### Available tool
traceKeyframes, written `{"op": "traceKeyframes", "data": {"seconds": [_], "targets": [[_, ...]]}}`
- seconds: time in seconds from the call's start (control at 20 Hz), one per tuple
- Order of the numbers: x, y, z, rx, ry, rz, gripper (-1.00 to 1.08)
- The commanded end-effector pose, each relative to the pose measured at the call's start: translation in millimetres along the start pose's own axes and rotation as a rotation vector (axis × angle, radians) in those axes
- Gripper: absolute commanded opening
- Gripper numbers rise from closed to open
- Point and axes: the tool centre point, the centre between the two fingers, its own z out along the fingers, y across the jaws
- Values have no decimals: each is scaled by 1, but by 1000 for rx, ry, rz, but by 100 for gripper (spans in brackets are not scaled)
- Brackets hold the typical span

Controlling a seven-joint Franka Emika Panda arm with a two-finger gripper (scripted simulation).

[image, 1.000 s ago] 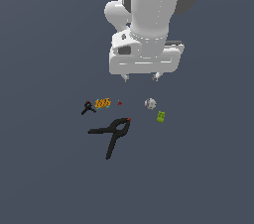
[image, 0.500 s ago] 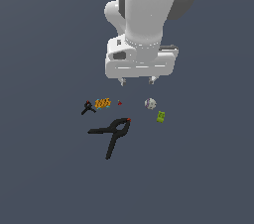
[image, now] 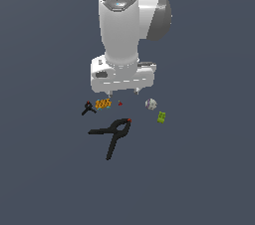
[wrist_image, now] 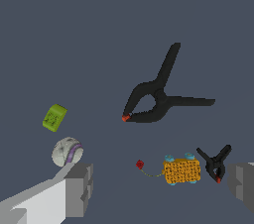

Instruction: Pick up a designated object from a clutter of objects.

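The tiny black spring clamp (image: 88, 108) with a red tip lies at the exterior view's left end of the clutter, touching or just beside the orange patterned block (image: 103, 103). In the wrist view the tiny clamp (wrist_image: 216, 162) lies close to one fingertip (wrist_image: 243, 181), beside the orange block (wrist_image: 181, 170). My gripper (image: 123, 90) is open and empty. It hangs above the clutter, roughly over the red speck (image: 120, 103), to the exterior view's right of the tiny clamp. The wrist view shows the gripper (wrist_image: 158, 188) with its jaws wide apart.
The large black clamp (image: 113, 132) with a red tip lies nearer the camera, also in the wrist view (wrist_image: 158, 96). A grey-white ball (image: 150, 103) and a green block (image: 162, 117) lie at the exterior view's right. The floor is plain dark grey.
The arm has moved toward the exterior view's left and come down closer to the clutter. The objects have not moved.
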Motion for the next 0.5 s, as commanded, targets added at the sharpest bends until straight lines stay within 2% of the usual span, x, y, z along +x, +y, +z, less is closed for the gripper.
{"op": "traceKeyframes", "data": {"seconds": [0.0,0.45], "targets": [[-3,20,19,7,4,-10,100],[-33,97,94,17,21,-47,100]]}}
